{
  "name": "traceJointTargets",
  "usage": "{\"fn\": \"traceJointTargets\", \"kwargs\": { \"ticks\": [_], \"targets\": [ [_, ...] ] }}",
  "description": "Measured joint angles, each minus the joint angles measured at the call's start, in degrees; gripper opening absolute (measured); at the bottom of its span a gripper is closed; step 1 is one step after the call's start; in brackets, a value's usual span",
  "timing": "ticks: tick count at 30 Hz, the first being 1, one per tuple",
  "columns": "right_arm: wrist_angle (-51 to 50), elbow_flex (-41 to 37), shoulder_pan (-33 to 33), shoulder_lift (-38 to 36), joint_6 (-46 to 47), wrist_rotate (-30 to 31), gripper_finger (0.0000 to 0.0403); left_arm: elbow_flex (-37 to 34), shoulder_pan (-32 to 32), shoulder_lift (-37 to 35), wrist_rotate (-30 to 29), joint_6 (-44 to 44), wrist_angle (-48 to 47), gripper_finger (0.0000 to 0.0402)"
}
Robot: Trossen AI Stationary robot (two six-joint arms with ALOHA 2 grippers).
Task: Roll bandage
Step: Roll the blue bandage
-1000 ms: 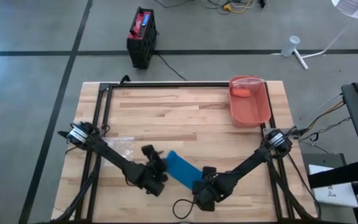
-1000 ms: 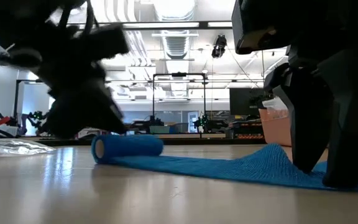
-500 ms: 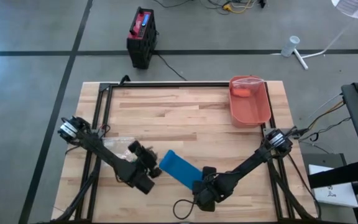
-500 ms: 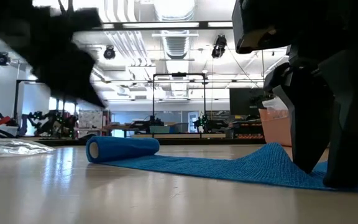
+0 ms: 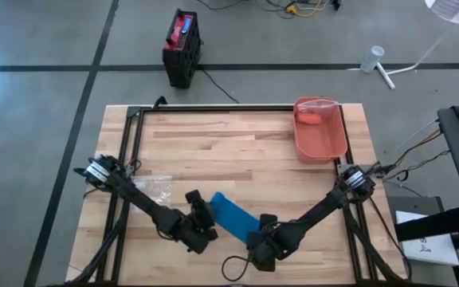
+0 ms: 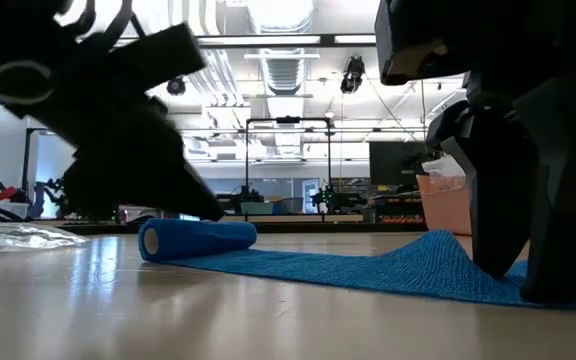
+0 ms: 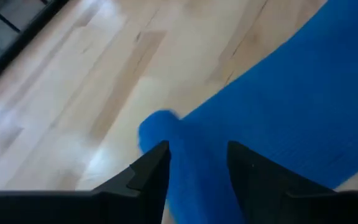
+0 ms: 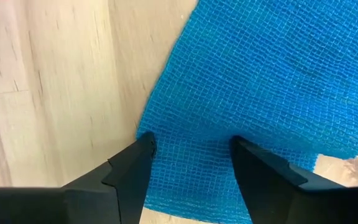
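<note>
A blue mesh bandage (image 5: 233,215) lies on the wooden table near its front edge. Its far-left end is wound into a short roll (image 6: 198,240); the rest is a flat strip (image 6: 368,268) running toward my right gripper (image 5: 255,237). My left gripper (image 7: 197,167) stands open, slanting down, with one finger on either side of the roll (image 7: 185,152). My right gripper (image 8: 191,158) is open, pointing down, with both fingertips on the strip's loose end. My left gripper straddles the roll's near end; I cannot tell whether its fingers touch it. My right gripper stands with its spread fingertips (image 6: 498,255) on the strip's loose end (image 8: 191,124), coming from above. That end lies flat on the table, and the strip humps up slightly just before the fingers (image 6: 433,245).
A pink tray (image 5: 329,143) with an orange object stands at the back right. Crumpled clear plastic (image 5: 154,187) lies left of the bandage. A black cable (image 5: 233,267) loops at the front edge. Black frame rails (image 5: 213,109) border the table.
My left gripper drew back toward the table's left edge and up, clear of the roll, then came back down over it and tipped a little flatter. The rolled end has shifted slightly away from my right gripper, which kept still.
</note>
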Motion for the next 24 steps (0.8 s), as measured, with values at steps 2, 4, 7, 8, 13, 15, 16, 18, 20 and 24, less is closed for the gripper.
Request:
{"fn": "traceJointTargets", "kwargs": {
  "ticks": [2,4,7,8,13,15,16,18,20,24],
  "targets": [
    [0.1,0.0,0.1,0.0,0.1,0.1,0.0213,-0.3,0.0,-0.1,-0.9,-0.9,-5.2,0.0153],
    [0.2,0.0,0.1,0.0,0.1,0.1,0.0212,-0.3,0.0,-0.6,-2.1,-3.2,-12.0,0.0153],
    [0.2,0.0,0.1,0.0,-0.1,0.1,0.0207,-0.3,0.0,-1.4,-2.1,-9.0,-24.6,0.0153],
    [0.2,0.0,0.1,0.0,-0.1,0.0,0.0207,-0.4,0.0,-1.4,-1.9,-11.5,-28.9,0.0153],
    [0.3,0.0,0.1,0.0,-0.1,0.0,0.0209,-0.5,0.0,-1.9,-1.8,-25.3,-46.6,0.0153],
    [0.3,0.0,0.1,0.0,-0.1,0.0,0.0210,-0.5,-0.2,-2.6,-1.0,-27.9,-49.0,0.0153],
    [0.3,0.0,0.1,0.0,-0.1,0.0,0.0210,-0.5,-0.5,-3.2,-0.7,-28.3,-49.0,0.0153],
    [0.3,0.0,0.1,0.0,-0.1,-0.1,0.0208,-0.4,-1.0,-4.4,0.2,-28.5,-47.6,0.0153],
    [0.3,0.0,0.1,0.0,-0.1,-0.1,0.0206,0.1,-1.8,-5.8,0.2,-29.5,-44.1,0.0153],
    [0.5,0.0,0.1,0.0,-0.1,-0.1,0.0205,0.1,-4.2,-7.9,-2.7,-25.2,-23.2,0.0153]
  ]
}}
